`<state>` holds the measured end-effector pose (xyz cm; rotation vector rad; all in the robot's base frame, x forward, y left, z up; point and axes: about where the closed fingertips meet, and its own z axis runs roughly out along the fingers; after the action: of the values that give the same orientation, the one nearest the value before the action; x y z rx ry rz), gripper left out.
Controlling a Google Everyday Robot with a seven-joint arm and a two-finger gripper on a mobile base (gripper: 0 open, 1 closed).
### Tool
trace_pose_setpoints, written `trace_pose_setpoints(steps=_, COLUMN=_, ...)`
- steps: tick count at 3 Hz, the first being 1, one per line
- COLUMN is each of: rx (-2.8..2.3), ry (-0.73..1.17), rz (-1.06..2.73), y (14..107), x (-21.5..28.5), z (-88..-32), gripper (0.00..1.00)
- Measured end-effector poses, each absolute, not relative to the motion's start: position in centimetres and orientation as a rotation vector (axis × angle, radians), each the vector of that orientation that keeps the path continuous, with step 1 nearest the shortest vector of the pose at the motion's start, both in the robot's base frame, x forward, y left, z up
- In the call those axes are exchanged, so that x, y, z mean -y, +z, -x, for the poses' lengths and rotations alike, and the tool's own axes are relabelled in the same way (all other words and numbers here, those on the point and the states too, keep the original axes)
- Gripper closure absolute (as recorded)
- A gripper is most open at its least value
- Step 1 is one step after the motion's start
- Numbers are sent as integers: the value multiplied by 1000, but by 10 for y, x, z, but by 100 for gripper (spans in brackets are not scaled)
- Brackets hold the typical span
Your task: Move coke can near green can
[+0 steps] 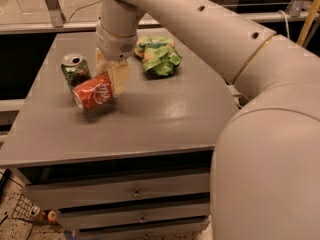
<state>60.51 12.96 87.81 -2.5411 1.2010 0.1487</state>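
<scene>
Red coke can (92, 94) pinched tilted in my gripper (109, 83), low over the table's left side, just beside green can (74, 71).

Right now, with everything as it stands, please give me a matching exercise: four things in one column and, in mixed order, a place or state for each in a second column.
Column one
1. red aluminium coke can
2. green aluminium soda can
3. crumpled green snack bag
4. two-finger gripper

Column two
A. stands upright near the left edge of the grey table
B. lies toward the table's back, apart from both cans
C. shut on the red can, just right of the green one
D. tilted sideways, held

Pairs: 1-D, 2-A, 3-B, 4-C
</scene>
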Motion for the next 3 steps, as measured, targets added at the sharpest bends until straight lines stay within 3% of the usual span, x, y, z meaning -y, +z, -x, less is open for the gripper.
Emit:
trace_pose_setpoints(steps=1, rx=-1189, ry=195, rz=2560, y=863, x=-142, z=-609, gripper=100)
trace_pose_setpoints(steps=2, rx=-1186, ry=201, rz=2561, y=859, x=-145, z=-610, gripper=85)
trace_pose_setpoints(steps=3, rx=-1184, ry=202, rz=2561, y=858, x=-147, z=-610, gripper=63)
